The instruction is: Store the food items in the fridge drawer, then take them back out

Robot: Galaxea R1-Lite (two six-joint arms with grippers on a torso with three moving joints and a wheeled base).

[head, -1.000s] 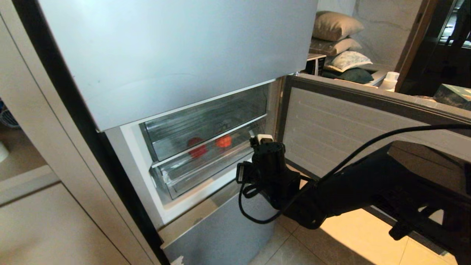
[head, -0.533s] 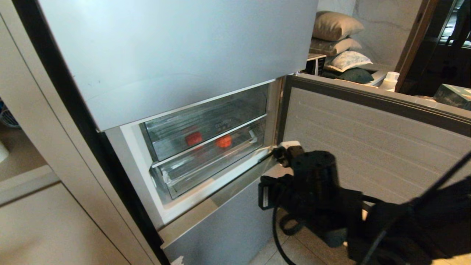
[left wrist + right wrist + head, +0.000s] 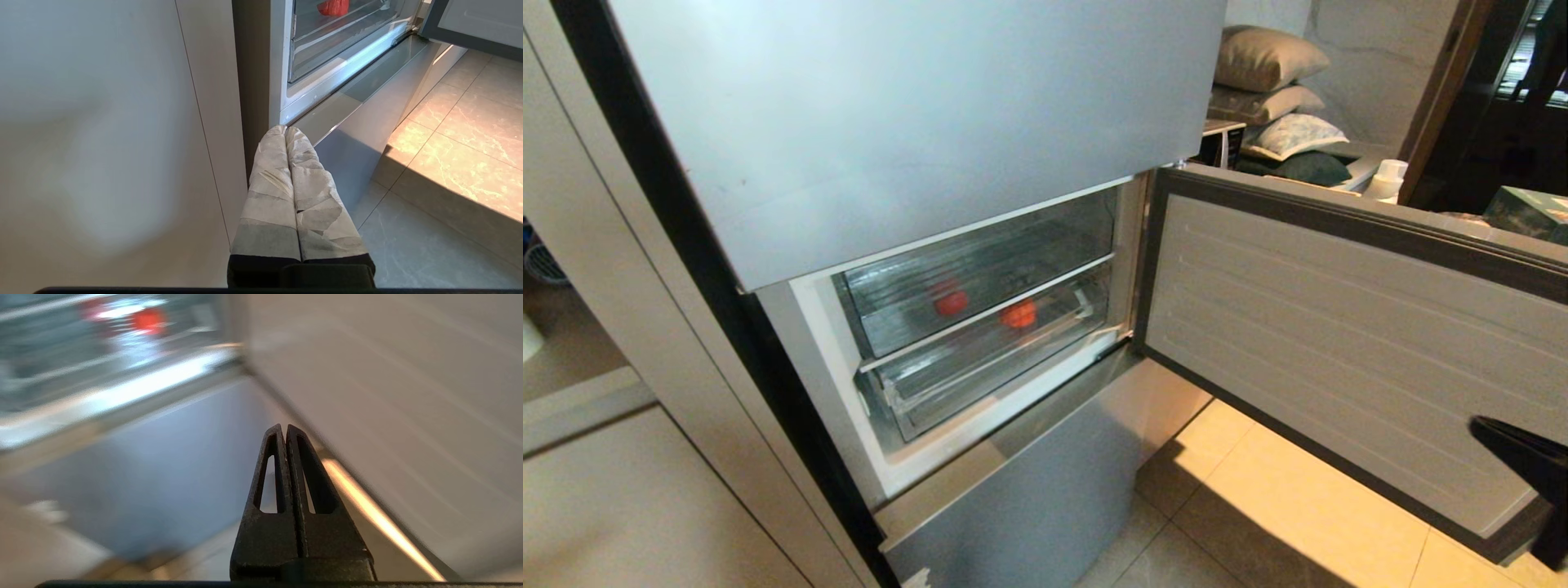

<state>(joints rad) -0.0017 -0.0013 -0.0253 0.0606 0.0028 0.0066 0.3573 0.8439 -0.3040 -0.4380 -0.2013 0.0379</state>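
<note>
Behind clear drawer [image 3: 980, 359] fronts sit two red food items [image 3: 951, 303].

Legible text, labels, brands, numbers, signs: none. The clear plastic upper bin [image 3: 980, 269] inside the silver-blue fridge carries only a faint smudge where lettering might stand, above the clear ribbed fridge drawer [image 3: 988, 359]; it cannot be read.

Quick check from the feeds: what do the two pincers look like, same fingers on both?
No. The left pincer has fingers wrapped in crinkled whitish-grey tape over a black base. The right pincer is bare matte black, each finger tapered with a long triangular cut-out.
</note>
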